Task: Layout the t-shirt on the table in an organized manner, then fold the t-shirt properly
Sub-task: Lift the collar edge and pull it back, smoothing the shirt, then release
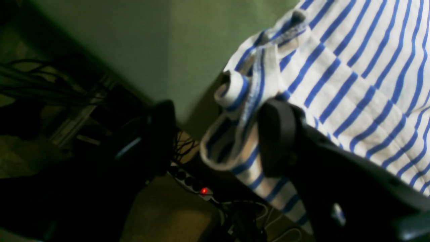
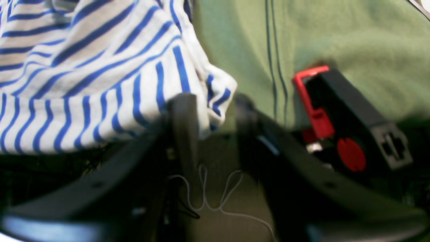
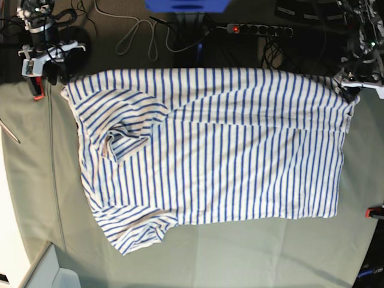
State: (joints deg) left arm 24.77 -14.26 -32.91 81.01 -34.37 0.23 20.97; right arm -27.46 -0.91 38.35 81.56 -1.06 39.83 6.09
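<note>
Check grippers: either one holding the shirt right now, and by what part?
Nothing held. Left gripper and right gripper both stand open at the t-shirt's far-edge corners; cloth lies against one finger of each, unpinched.

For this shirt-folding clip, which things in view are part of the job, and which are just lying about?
Part of the job:
- t-shirt
- table
- left end effector
- right end effector

Just lying about:
- red clamp
- power strip
- white cable

The right pincer [image 2: 210, 117] is blurred, so contact with the t-shirt [image 2: 100, 84] hem is unclear. The left pincer [image 1: 218, 134] has one finger lost in shadow (the darker side). The shirt is cut off at both wrist pictures' edges.
</note>
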